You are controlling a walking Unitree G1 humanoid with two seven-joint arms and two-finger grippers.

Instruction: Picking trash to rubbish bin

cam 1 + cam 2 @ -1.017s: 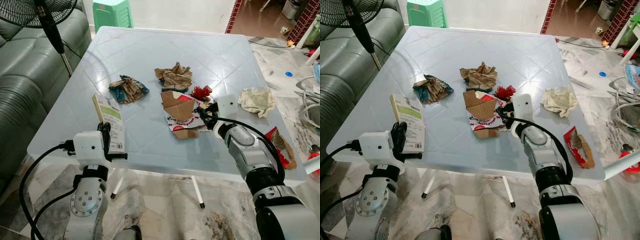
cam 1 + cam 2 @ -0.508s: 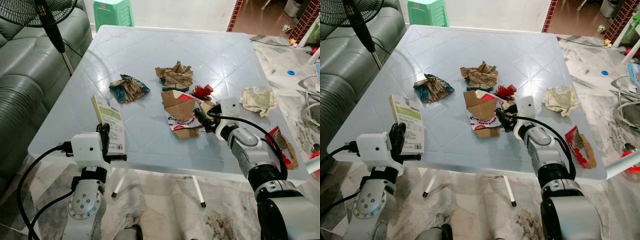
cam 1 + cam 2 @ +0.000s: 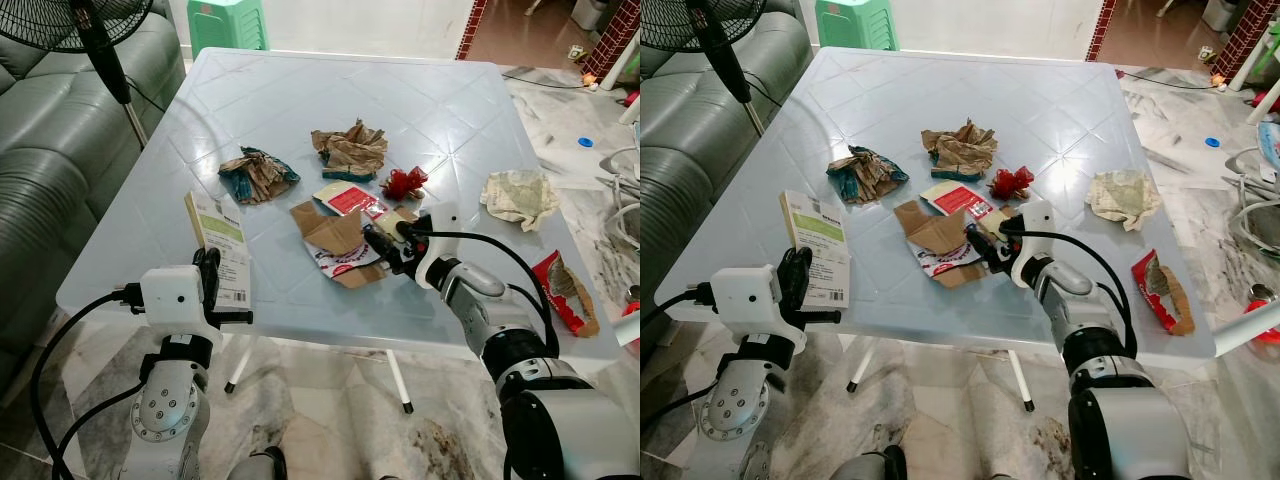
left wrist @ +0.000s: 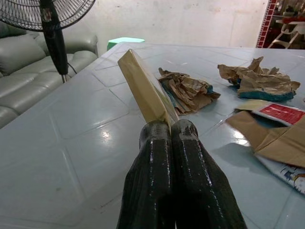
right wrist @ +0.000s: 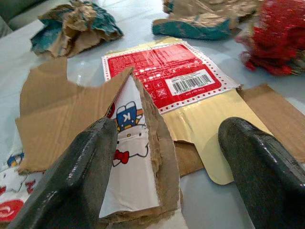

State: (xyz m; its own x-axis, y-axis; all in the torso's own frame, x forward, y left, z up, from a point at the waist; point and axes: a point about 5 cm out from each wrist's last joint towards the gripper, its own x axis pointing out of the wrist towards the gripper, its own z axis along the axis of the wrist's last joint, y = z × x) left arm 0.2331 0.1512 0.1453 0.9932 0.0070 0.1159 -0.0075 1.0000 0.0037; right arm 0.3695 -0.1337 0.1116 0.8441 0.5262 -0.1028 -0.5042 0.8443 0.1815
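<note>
Trash lies on the pale blue table (image 3: 300, 100). At its near left edge my left gripper (image 3: 212, 285) is shut on a flat green-and-white pack (image 3: 220, 240), held upright; the wrist view has the pack (image 4: 143, 86) pinched between both fingers. My right gripper (image 3: 380, 243) is open low over the table, its fingers (image 5: 90, 162) either side of a torn cardboard box (image 3: 335, 240), whose raised flap (image 5: 147, 124) stands between them. A red-and-white flattened carton (image 3: 345, 197) lies just beyond.
Other trash: crumpled brown paper (image 3: 350, 150), a blue-brown bag (image 3: 257, 175), a red wrapper (image 3: 403, 182), pale crumpled paper (image 3: 520, 195), a red carton (image 3: 565, 300) at the right edge. A sofa (image 3: 50, 150) and fan (image 3: 100, 40) stand left, a green stool (image 3: 225, 20) beyond.
My right gripper has swept left across the table, shoving the torn cardboard box with it and uncovering the red-and-white carton. The left gripper keeps its hold on the pack.
</note>
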